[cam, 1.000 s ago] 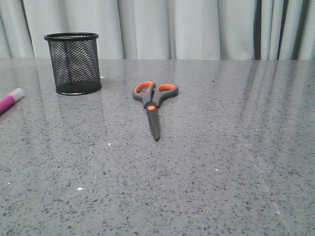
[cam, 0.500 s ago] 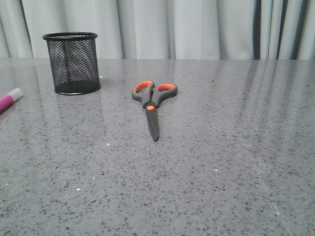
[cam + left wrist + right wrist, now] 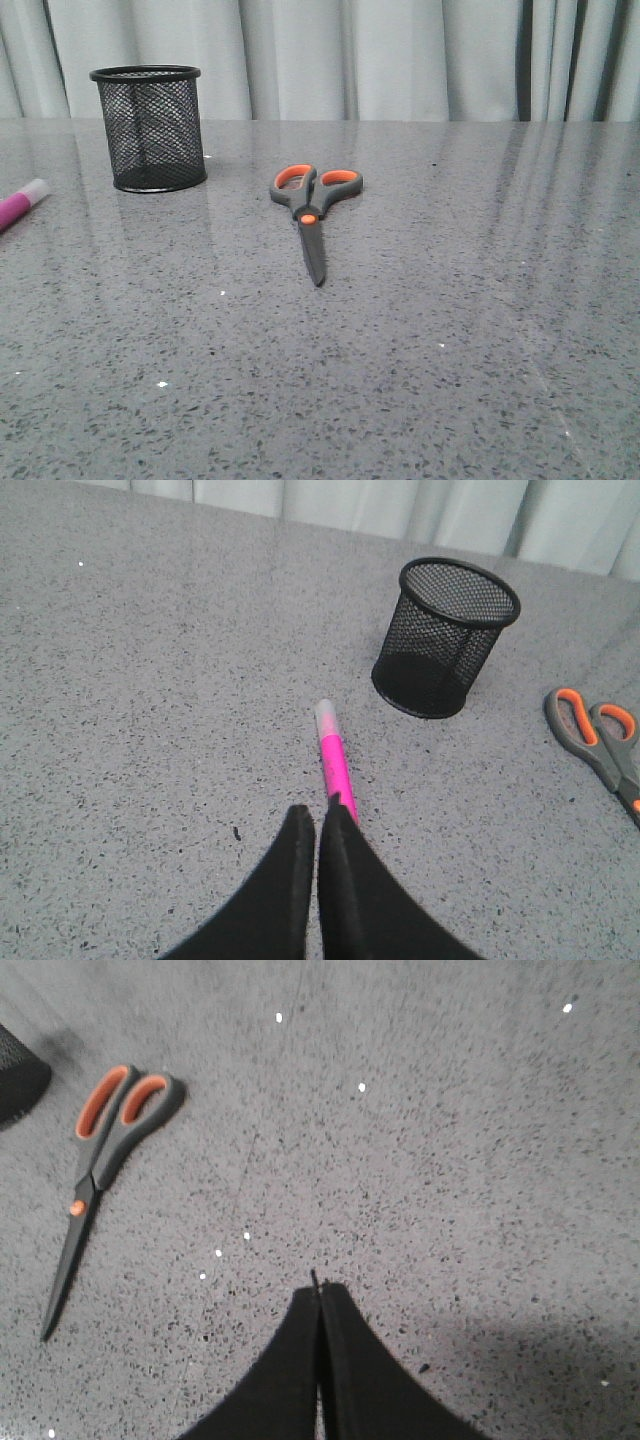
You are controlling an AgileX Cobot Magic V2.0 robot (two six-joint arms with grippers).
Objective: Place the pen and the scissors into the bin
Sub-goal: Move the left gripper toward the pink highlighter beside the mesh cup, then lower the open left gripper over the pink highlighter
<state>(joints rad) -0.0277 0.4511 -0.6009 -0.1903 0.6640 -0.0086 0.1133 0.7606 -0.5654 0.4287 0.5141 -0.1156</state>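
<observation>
— Grey speckled stone is what we are working over, a polished table (image 3: 480, 330) throwing back pale streaks from the pleated curtain (image 3: 400, 60). How far along are we judging ourselves?

— We are barely starting, by our reckoning. The bin (image 3: 446, 637), a black wire-mesh cylinder with a solid rim and base, is standing upright and we are seeing nothing through its mesh. Both items are lying out on the stone.

— Where are we finding them?

— The scissors (image 3: 98, 1174), grey handles with orange-lined loops, an orange pivot dot and dark tapering blades, are lying flat and closed, off to one side of our right gripper (image 3: 320, 1295) and well apart from it. That gripper is pressing its black fingers together on nothing.

— And the smallest thing?

— The pen (image 3: 333, 762), a slim magenta barrel with a pale translucent cap, is lying just ahead of our left gripper (image 3: 316, 818), cap pointing away, the bin standing further on. Its fingers are likewise meeting, empty; whether they are touching the pen's near end, we are unable to say.
</observation>
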